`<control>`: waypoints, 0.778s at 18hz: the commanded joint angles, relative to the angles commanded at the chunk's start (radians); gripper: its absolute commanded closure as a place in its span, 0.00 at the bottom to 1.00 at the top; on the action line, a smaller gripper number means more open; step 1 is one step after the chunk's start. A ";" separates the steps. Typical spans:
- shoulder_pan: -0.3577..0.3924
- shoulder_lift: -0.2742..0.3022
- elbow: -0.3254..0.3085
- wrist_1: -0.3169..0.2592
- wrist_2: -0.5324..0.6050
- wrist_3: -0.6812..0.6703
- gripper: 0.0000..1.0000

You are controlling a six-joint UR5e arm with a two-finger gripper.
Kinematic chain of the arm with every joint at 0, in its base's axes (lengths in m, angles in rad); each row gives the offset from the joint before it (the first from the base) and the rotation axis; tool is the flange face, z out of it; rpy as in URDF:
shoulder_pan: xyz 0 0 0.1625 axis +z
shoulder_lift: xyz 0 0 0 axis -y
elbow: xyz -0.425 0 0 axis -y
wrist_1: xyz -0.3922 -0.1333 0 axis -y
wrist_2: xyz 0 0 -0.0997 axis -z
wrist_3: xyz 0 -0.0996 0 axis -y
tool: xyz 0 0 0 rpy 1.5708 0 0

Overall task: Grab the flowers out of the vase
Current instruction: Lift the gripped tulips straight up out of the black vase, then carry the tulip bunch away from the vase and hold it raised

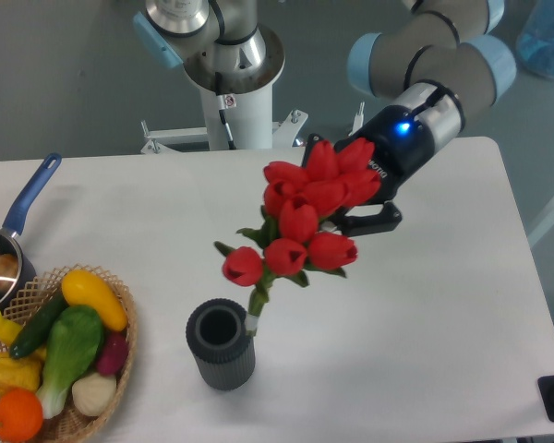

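Observation:
The flowers point(298, 224), a bunch of red tulip buds on green stems, hang tilted in the air at the middle of the table. Their stem end is just above and to the right of the rim of the vase point(222, 355). The vase is a dark grey ribbed pot standing upright near the front edge, and its opening looks empty. My gripper point(325, 185) comes in from the upper right and is shut on the flowers at the top of the bunch. One black finger point(374, 220) shows below the buds. The buds partly hide the other finger.
A wicker basket point(120, 355) of colourful fruit and vegetables sits at the front left. A blue-handled saucepan point(5, 249) stands at the left edge behind it. The robot's white base point(235, 101) stands beyond the table's far edge.

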 joint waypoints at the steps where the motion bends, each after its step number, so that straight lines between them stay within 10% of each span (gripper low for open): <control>1: 0.002 0.006 0.000 0.002 0.078 0.003 0.99; 5: 0.000 0.043 0.015 0.000 0.414 0.009 1.00; 14: 0.005 0.026 -0.041 -0.002 0.508 0.084 1.00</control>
